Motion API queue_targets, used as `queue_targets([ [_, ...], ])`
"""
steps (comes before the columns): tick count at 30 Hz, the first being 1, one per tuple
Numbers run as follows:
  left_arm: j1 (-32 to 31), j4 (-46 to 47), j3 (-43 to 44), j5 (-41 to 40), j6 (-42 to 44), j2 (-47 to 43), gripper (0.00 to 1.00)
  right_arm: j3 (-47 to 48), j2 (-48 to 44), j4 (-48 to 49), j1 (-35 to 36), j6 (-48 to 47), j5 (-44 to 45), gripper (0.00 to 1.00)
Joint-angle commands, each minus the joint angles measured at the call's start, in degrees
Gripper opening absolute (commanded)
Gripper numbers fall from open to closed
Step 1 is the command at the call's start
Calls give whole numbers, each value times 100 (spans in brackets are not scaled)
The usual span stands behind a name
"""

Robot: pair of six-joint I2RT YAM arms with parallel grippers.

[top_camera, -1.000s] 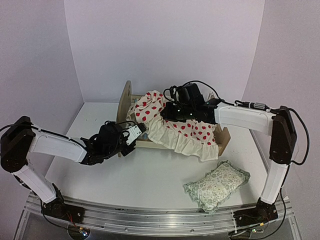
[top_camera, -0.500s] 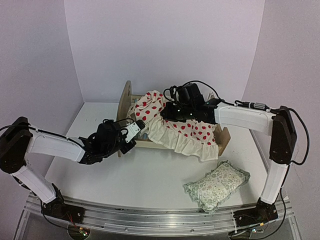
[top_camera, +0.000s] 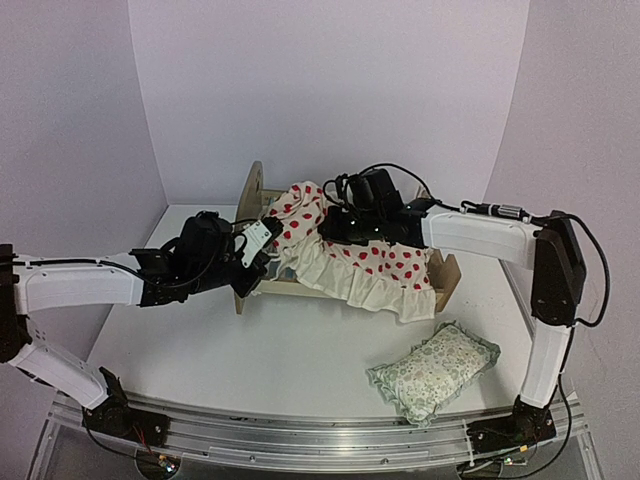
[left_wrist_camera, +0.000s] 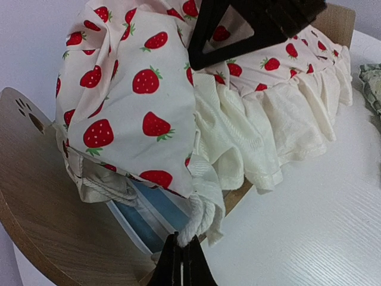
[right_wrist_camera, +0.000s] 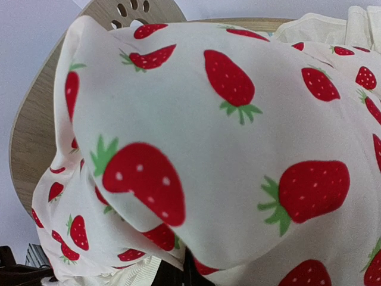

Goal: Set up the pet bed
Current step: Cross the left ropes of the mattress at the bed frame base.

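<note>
- Since a second ago the left pincer [left_wrist_camera: 180,265] has lifted and swung in from the bed's near rail toward the headboard end. The right arm has barely shifted.
- Its fingers are pressed together on the corded edge of the cover [left_wrist_camera: 143,101], a thin bite at the frill's corner.
- The right pincer [right_wrist_camera: 187,273] is almost buried in strawberry cloth that gathers into its tips. It appears clamped on the cover too, holding it bunched up above the bed.
- The bed [left_wrist_camera: 41,196] stands at the back middle of the table, headboard to the left. A strip of its striped base [left_wrist_camera: 146,217] shows under the raised cover.
- Risk: so small a pinch on the frill may slip out if the left arm pulls hard.
- Risk: the two arms pulling apart could drag or tip the light wooden frame.
- Risk: the frill hangs over the near rail, so the cover may settle crooked rather than inside.
- The pillow [top_camera: 435,370] lies well apart, near the right front.
- The table [top_camera: 300,350] is white and looks smooth, so the bed would likely slide easily.
- Pale lilac walls [top_camera: 330,90] close in at the back and both sides.
</note>
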Motion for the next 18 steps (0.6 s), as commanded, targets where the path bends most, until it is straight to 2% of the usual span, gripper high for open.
queue_targets([
  [1,14,-704,478,89,-704,-285,0,373,236,190,-28,-54,-87,0],
  [6,15,244,156,-753,-458,-108,0,730,451,215,-43,-152,-22,0],
  [11,208,1526,98,-1061,422,341,0,956,457,213,-125,-200,88,0],
  [13,481,1567,306,-860,415,597,0,1022,428,215,-183,-203,104,0],
  [15,709,1127,682,-628,288,786,1,1078,416,201,-241,-233,136,0],
  [18,804,269,1160,-144,246,946,14,1171,432,107,-315,-319,171,0],
])
